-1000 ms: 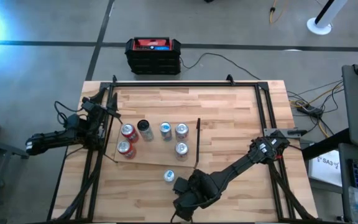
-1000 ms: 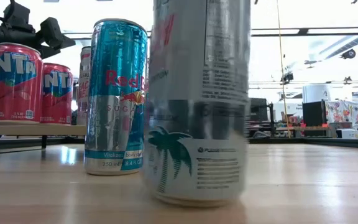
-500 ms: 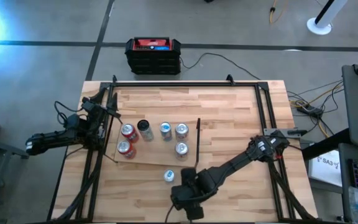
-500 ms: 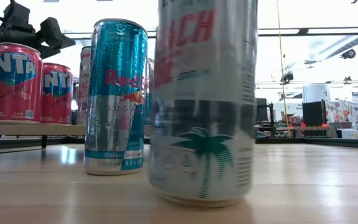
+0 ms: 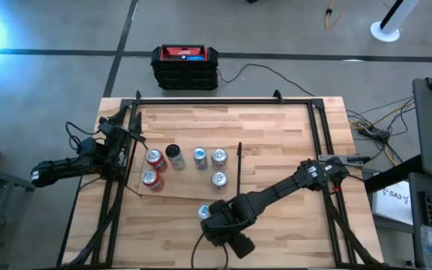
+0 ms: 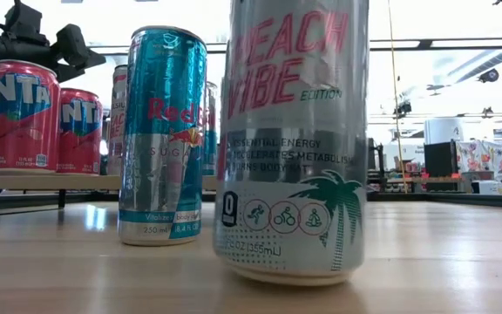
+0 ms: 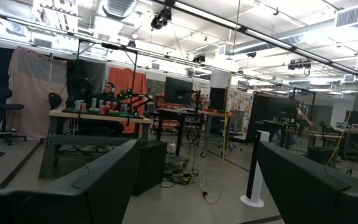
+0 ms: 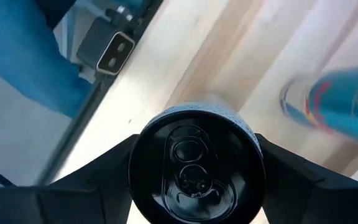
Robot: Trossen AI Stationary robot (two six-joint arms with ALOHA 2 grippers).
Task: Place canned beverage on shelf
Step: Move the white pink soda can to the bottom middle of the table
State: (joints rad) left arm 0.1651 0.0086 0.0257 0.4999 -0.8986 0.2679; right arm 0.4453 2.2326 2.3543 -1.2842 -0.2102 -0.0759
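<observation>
A tall silver can lettered "Beach Vibe" stands upright near the table's front edge, with my right gripper shut on it; in the high view the gripper hides it. A blue and silver can stands on the table just beside it. The shelf, a pale board with a black upright bar at its right end, carries several cans, two of them red. My left gripper waits open over the table's left rail, pointing out into the room. My right gripper pinches the silver can's upper wall between its two fingers, one on either side just below the dark lid. The fingers slant down from above. The can stays upright, its base at the tabletop; whether it rests there I cannot tell.
Black frame rails run along the table's left, right and far edges. A black and red box sits on the floor beyond the far edge. Bare wood lies right of the shelf's bar.
My right gripper has rolled about its own axis and hardly moved. The silver can has turned with it about its upright axis: the lettering now faces the low camera, and the palm tree has swung across.
</observation>
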